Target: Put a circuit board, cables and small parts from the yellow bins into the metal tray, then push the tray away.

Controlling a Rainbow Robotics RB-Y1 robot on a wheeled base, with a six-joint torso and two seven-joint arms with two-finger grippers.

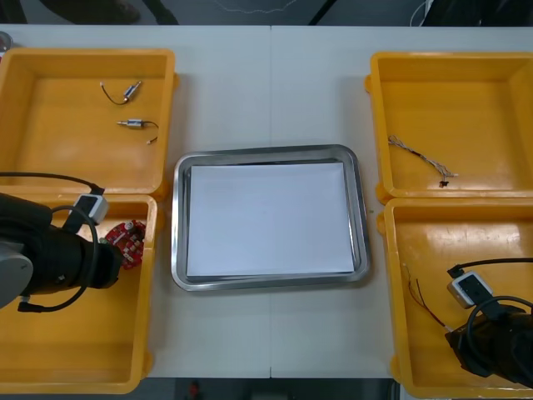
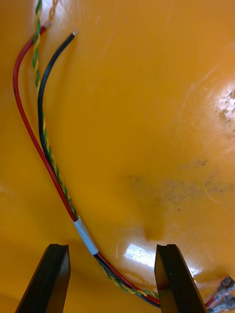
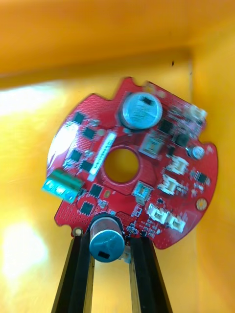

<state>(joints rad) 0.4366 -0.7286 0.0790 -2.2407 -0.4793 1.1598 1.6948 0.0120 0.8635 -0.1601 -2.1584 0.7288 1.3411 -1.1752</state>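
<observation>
Four yellow bins (image 1: 83, 350) flank the metal tray (image 1: 180, 218), which is white inside. In the near left bin the left gripper (image 3: 108, 239) pinches the red circuit board (image 3: 161, 146) at its rim, seemingly around a round component (image 3: 106, 240). The board is stiff, light and fragile, so its bare edge looks safer. In the near right bin the right gripper (image 2: 111, 249) stands spread astride a limp cable (image 2: 49, 166), best taken at its white sleeve (image 2: 85, 237). From above, the arms cover both grippers' fingers.
</observation>
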